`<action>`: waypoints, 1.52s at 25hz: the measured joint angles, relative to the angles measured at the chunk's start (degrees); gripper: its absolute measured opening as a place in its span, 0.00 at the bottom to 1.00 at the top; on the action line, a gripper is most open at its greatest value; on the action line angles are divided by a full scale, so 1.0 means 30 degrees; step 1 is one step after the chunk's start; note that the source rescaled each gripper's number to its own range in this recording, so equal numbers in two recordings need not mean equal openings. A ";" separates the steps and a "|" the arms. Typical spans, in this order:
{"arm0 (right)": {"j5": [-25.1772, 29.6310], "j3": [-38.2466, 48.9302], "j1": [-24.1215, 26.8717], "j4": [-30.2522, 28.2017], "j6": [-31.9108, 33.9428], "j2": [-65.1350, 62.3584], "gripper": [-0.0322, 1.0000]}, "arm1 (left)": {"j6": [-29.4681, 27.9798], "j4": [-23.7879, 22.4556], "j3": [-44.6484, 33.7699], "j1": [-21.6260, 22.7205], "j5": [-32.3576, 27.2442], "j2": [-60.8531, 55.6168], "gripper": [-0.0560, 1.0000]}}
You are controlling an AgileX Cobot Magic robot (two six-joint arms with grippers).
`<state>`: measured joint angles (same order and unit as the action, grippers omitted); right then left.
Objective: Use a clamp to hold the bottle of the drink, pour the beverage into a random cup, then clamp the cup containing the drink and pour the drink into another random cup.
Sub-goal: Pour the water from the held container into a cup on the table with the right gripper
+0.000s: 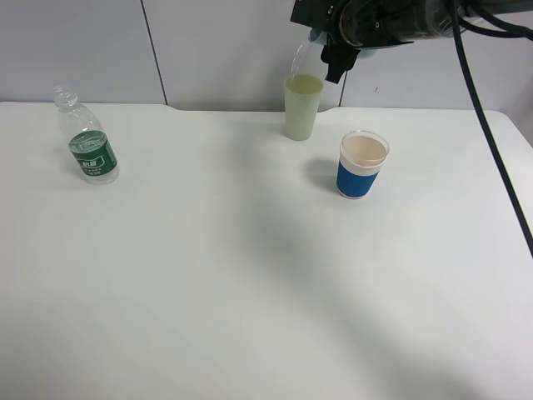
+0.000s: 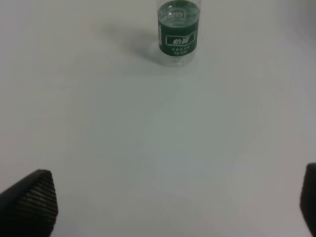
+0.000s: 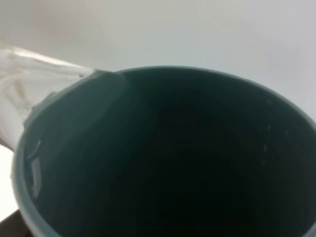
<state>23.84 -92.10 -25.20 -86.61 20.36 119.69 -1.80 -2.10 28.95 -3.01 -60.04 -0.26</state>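
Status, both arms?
Left gripper open, facing bottle. Right gripper shut on teal cup, tipped over green cup. Blue cup beside, apart.

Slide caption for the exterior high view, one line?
Right gripper tips a teal cup over the pale green cup; blue-banded cup and uncapped bottle stand aside.

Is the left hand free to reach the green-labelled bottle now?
Probably yes: the left hand is open, and only bare table lies between it and the upright green-labelled bottle.

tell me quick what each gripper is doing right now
left gripper: open, holding nothing
right gripper: closed on the teal cup, tilted over the pale green cup
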 joint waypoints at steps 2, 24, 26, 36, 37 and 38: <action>-0.0001 0.0000 0.0000 -0.0231 0.0000 0.0000 0.06 | 0.0000 0.0000 0.0000 0.0000 0.0000 0.0000 1.00; -0.0017 0.0000 0.0000 -0.2527 -0.0064 0.0000 0.06 | 0.0000 0.0000 0.0000 0.0000 0.0000 0.0000 1.00; -0.0017 0.0000 0.0000 -0.2710 -0.0420 0.0000 0.06 | 0.0000 0.0000 0.0000 0.0000 0.0000 0.0000 1.00; 0.0341 0.0000 0.0000 -0.2786 -0.3360 0.0000 0.06 | 0.0000 0.0000 0.0000 0.0000 0.0000 0.0000 1.00; 0.0341 0.0000 0.0000 -0.2786 -0.3506 0.0000 0.06 | 0.0000 0.0000 0.0000 0.0000 0.0000 0.0000 1.00; 0.0341 0.0000 0.0000 -0.2786 -0.3584 0.0000 0.06 | 0.0000 0.0000 0.0000 0.0000 0.0000 0.0000 1.00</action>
<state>24.87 -92.10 -25.20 -94.96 9.61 119.69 -1.80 -2.10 28.95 -3.01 -60.04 -0.26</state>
